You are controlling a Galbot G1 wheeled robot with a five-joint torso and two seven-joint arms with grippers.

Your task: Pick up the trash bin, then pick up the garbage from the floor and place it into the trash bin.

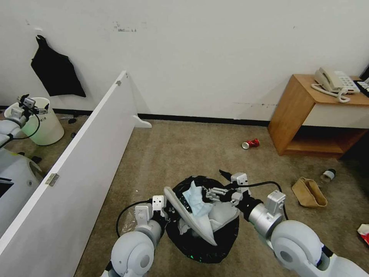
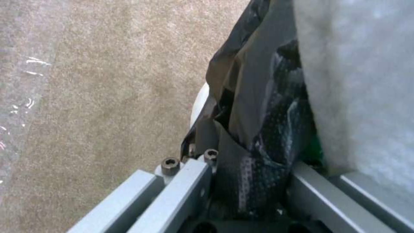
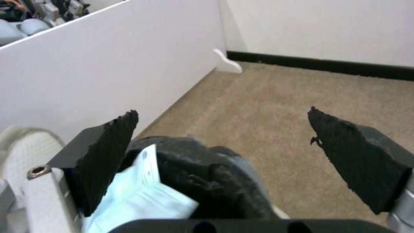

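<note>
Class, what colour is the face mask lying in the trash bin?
Light blue. The face mask sits in the trash bin, clearest in the right wrist view.

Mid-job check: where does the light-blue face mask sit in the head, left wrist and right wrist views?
Head view: the face mask lies on top inside the trash bin, beside the white slipper.
Left wrist view: not in it.
Right wrist view: mask under the open right gripper.
Shared landmark: the bin's black bag.

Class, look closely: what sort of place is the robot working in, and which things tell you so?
Probably a hotel-style room: beige carpet, a wooden bedside table bearing a corded telephone, and a slipper in the trash bin.
</note>
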